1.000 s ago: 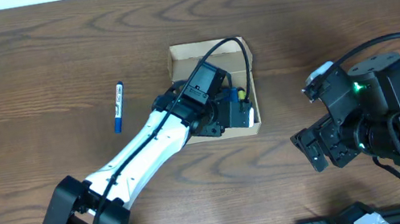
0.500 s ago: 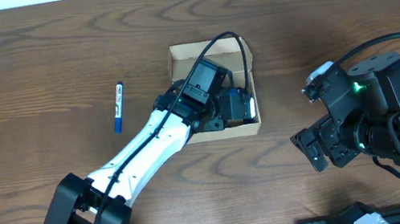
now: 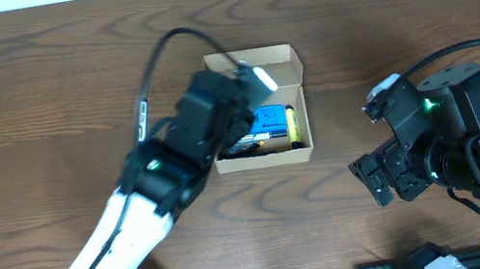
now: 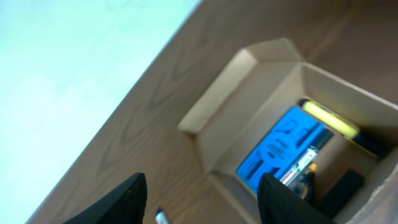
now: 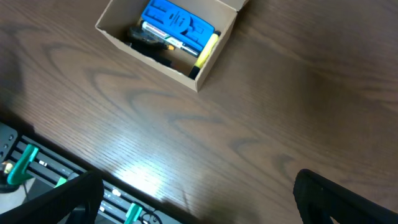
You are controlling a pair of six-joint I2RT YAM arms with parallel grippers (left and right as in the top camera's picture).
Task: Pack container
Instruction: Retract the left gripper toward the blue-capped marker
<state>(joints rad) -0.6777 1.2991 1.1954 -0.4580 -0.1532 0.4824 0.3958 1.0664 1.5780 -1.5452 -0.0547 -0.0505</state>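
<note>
Left claw (image 4: 202,190) hung partly open and empty over the box (image 3: 264,159); right claw (image 5: 199,199) gaped wide, empty. Blue item (image 3: 269,122) and yellow pen (image 3: 292,126) lay inside, and packing the marker on the table seemed left.

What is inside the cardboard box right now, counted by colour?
Blue flat item: 1
Yellow pen: 1
White-barrelled pen: 1
Black items: 2
Total showing in the container: 5; anything underneath is hidden.

- We see a plain tan cardboard box (image 3: 247,56).
- Inside the box: a bright blue flat object (image 3: 269,120), a yellow pen (image 3: 292,124).
- Beneath it: brown wood-grain tabletop (image 3: 36,81).
</note>
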